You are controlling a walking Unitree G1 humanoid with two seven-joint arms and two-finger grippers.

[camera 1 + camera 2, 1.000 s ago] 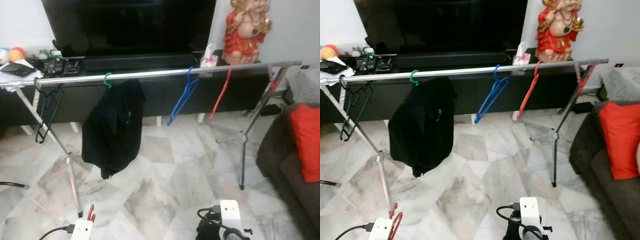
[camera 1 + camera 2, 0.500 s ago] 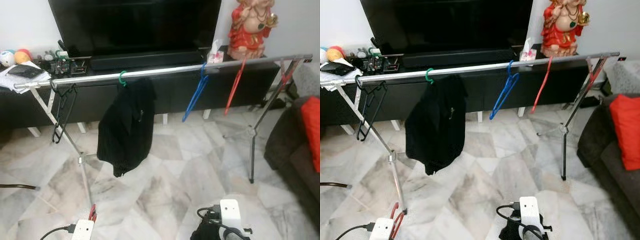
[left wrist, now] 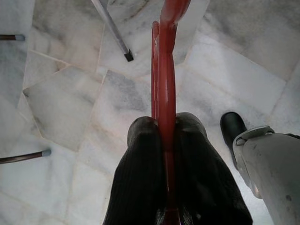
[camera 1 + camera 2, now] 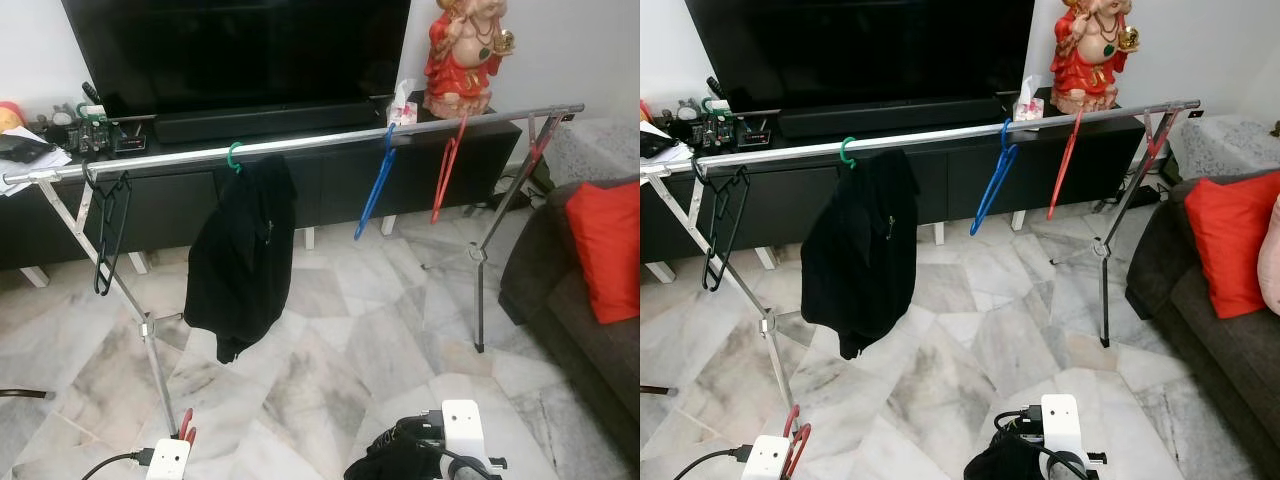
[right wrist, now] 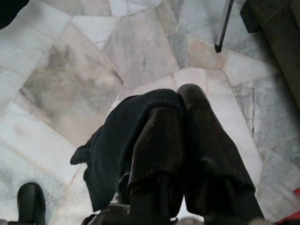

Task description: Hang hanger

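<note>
Veined marble floor (image 4: 330,350); left gripper (image 3: 161,140) jaws clamp red hanger (image 3: 165,70); right gripper (image 5: 180,112) jaws pinch dark cloth (image 5: 112,150).

So mostly it's the camera that moved: the view swung back and forth over the last second, and the whole rail (image 4: 300,145) now sits a bit further left in frame with more of the sofa's red cushion (image 4: 604,250) showing than half a second ago. The one real change is down by the right pincer (image 5: 180,122), where a dark cloth (image 4: 395,458) bulges out further left beside it than before.
</note>
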